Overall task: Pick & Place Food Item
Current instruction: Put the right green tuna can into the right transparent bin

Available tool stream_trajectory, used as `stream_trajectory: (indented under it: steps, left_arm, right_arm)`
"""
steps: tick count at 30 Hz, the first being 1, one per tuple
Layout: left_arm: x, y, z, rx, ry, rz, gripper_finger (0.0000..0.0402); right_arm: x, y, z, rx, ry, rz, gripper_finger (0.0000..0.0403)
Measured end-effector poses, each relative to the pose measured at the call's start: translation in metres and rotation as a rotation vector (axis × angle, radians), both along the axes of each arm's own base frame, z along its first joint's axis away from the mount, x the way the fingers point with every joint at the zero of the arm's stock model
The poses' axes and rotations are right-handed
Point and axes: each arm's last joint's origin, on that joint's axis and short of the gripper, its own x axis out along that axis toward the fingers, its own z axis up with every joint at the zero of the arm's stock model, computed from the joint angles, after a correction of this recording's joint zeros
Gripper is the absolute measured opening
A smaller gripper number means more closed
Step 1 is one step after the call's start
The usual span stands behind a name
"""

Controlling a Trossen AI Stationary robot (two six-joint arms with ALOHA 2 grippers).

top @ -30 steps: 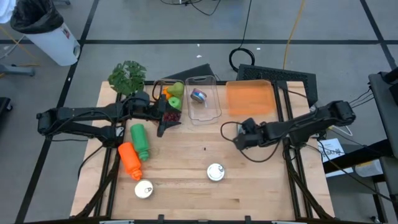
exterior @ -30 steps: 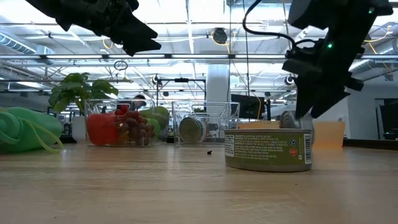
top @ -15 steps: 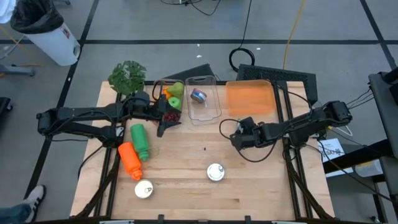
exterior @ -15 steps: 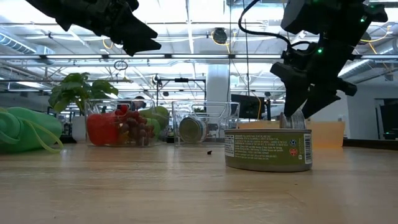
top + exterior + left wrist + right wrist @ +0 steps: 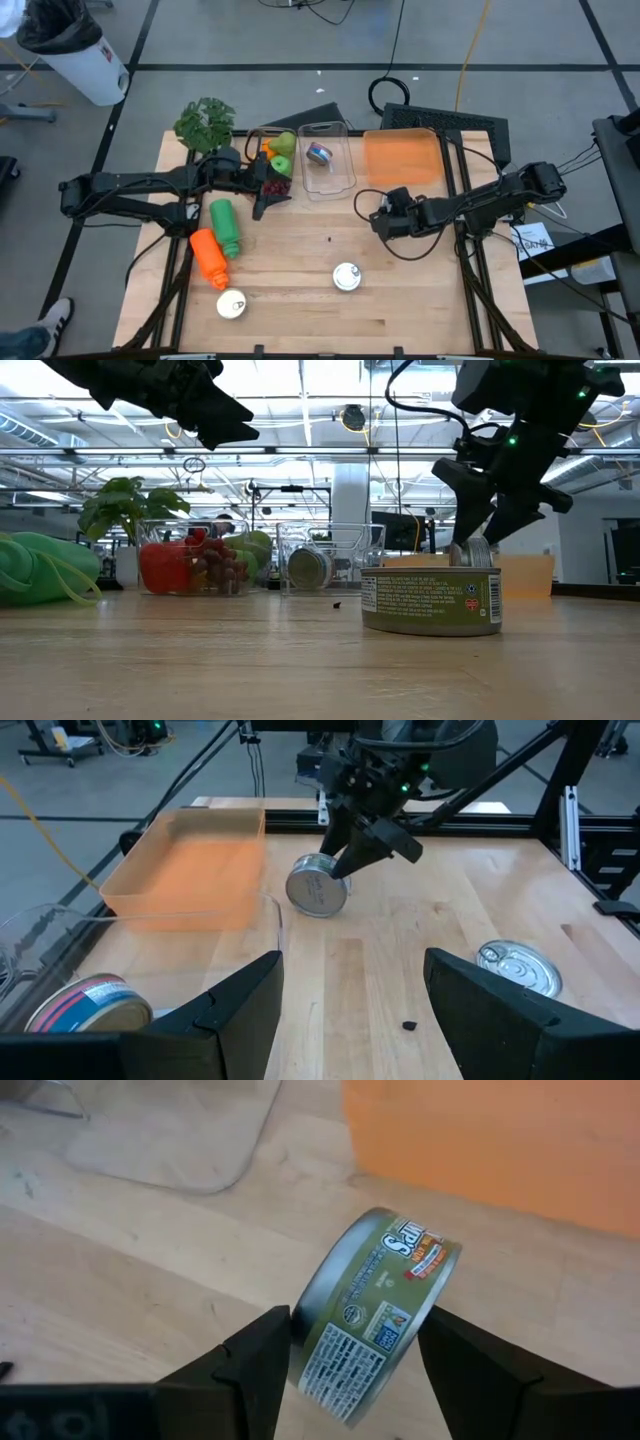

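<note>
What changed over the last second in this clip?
The right claw, shut on a tilted can, shifted slightly toward the table's middle, carrying it. The left claw stayed open and empty near the fruit container. Cans and bottles on the table did not move.

Held can, lower centre of the right wrist view: the side label shows large white letters that look like "S" and "PS" on a dark green panel; the full word cannot be made out.
Same can, small badges: a round seal and a blue square mark sit below the lettering; their print is too small to read.
Standing can, right of centre in the low view: fine-print blocks and a small round emblem, none legible.
</note>
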Motion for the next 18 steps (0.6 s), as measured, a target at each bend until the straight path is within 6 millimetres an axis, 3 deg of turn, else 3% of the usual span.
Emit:
stream_trajectory:
  steps: [10, 18]
  left_arm:
    - [0.000, 0.000, 0.000, -0.004, 0.000, 0.001, 0.0253]
    - [0.000, 0.000, 0.000, -0.006, 0.000, 0.001, 0.0253]
  right_arm:
    - [-0.012, 0.002, -0.004, 0.096, 0.138, 0.006, 0.0208]
    - [-0.012, 0.000, -0.003, 0.038, 0.148, 0.024, 0.0208]
